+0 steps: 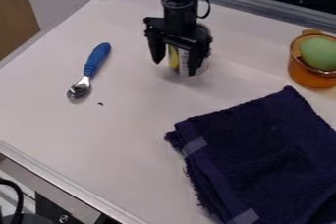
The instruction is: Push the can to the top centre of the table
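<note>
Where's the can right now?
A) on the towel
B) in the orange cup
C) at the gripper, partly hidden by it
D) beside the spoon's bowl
C: the can shows in the gap of the gripper, which covers part of it.

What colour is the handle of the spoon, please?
The handle is blue, seen in the camera view.

Shows the gripper (175,69) at the can (173,57), with fingers parted; has a spoon (97,61) at left, a navy towel (263,154) at lower right, a green oval (320,53) in an amber cup (307,75).
</note>
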`<state>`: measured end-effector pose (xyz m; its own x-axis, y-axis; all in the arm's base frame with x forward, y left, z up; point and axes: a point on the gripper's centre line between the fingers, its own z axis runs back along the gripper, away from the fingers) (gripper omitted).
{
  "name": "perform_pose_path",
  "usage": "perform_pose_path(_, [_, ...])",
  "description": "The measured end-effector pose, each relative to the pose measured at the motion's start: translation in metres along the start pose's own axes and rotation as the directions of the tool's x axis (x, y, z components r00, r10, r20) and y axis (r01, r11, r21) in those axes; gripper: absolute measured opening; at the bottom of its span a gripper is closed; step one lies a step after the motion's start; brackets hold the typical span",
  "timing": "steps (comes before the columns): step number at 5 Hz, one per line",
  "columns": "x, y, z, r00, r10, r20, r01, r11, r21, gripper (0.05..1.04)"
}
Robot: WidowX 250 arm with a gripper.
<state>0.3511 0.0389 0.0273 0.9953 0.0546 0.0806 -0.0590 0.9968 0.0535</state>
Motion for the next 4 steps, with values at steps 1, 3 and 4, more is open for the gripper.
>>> perform_pose_path(1, [0.02,-0.005,-0.002,1.0,0.03,0.004,-0.03,0.999,0.016,0.999])
perform_pose_path(3, [0.052,-0.013,-0.003,0.998,0.066,0.023,-0.066,0.998,-0.001,0.999])
perform_pose_path(4, [0.051,-0.013,-0.003,0.997,0.076,0.015,-0.076,0.997,-0.004,0.999])
